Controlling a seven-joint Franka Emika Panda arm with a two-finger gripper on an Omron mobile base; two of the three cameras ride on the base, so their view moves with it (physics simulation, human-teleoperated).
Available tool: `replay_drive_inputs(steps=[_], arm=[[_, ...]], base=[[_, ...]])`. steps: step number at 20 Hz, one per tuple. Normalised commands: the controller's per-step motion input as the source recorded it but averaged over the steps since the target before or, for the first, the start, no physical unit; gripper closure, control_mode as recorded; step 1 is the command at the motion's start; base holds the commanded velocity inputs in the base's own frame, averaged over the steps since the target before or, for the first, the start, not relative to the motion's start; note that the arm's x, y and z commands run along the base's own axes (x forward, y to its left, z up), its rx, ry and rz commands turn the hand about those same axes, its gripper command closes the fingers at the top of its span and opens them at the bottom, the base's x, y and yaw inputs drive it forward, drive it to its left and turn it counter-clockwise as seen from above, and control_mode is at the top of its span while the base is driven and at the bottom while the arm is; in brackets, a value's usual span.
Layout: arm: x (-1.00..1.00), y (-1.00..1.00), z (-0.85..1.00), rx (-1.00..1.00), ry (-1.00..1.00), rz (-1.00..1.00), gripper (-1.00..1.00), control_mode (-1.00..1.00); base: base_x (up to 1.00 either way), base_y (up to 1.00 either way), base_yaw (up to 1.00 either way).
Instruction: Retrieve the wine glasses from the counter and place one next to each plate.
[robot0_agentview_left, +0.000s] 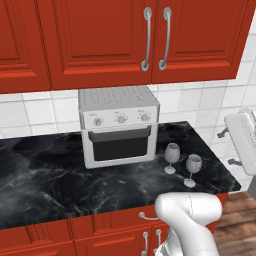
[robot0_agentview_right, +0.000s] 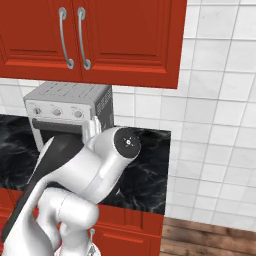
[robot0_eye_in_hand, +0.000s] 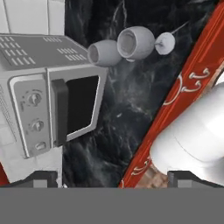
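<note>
Wine glasses (robot0_agentview_left: 182, 164): we see both upright on the bench (robot0_agentview_left: 50, 170), just right of the toaster oven (robot0_agentview_left: 119, 125).
Room: red cabinets (robot0_agentview_left: 125, 40) above the toaster oven, white tiles (robot0_agentview_right: 220, 100) behind.
Claw (robot0_eye_in_hand: 113, 181): released, grasping nothing.

The counter (robot0_agentview_left: 60, 170) is polished black marble with fine white veins, glossy and smooth. At its 3 o'clock end stand two wine glasses (robot0_agentview_left: 171, 157) in opaque grey. The toaster oven (robot0_agentview_left: 119, 125) at the counter's 12 o'clock has a brushed silver metal shell, a perforated top and a dark glass door. The cabinets (robot0_agentview_left: 100, 40) are glossy red, with satin metal handles (robot0_agentview_left: 147, 37). White glazed tiles (robot0_agentview_right: 220, 100) cover the wall; the floor (robot0_agentview_left: 240, 225) is brown wood planking.
</note>
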Motion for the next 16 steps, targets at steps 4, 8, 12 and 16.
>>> replay_drive_inputs(steps=[4,8,12,16], arm=[[0.10,-0.25,-0.15,0.33,0.06,0.00,-1.00,-1.00],[0.25,-0.15,-0.14,0.08,0.03,0.00,-1.00,-1.00],[0.25,-0.18,-0.09,0.06,0.16,0.00,-1.00,-1.00],[0.15,-0.27,-0.11,0.12,0.29,0.00,-1.00,-1.00]], base=[[0.00,0.00,0.00],[0.00,0.00,0.00],[0.00,0.00,0.00],[0.00,0.00,0.00]])
